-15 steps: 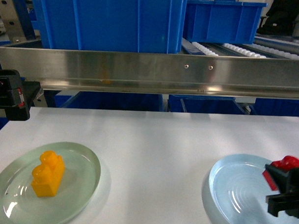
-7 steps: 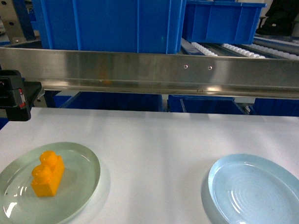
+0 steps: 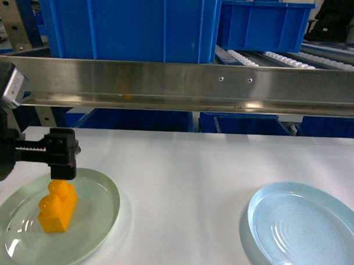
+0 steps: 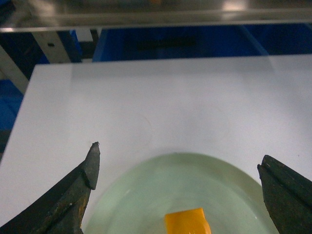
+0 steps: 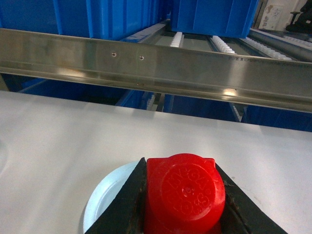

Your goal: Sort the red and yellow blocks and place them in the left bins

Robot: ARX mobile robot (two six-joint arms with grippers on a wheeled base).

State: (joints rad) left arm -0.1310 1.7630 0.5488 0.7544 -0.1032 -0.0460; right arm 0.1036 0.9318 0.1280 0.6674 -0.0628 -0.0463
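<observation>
Yellow block (image 3: 57, 207) sits on the pale green plate (image 3: 99, 191) on the white worktop (image 3: 181, 167), directly below the left end effector (image 4: 178, 168), whose fingers (image 4: 83, 187) are spread wide, released, above it. Red block (image 5: 184, 192) is clenched between the right end effector's (image 5: 183, 195) fingers, up to the right of the light blue plate (image 3: 304, 230).

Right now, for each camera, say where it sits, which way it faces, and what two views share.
Head: on the robot, slanting down at the table; left gripper above the yellow block.
Left wrist: on the left arm, looking down between open fingers at the green plate.
Right wrist: on the right arm, facing the steel rail; gripper shut on the red block.
Shared: head and left wrist both show the yellow block.
</observation>
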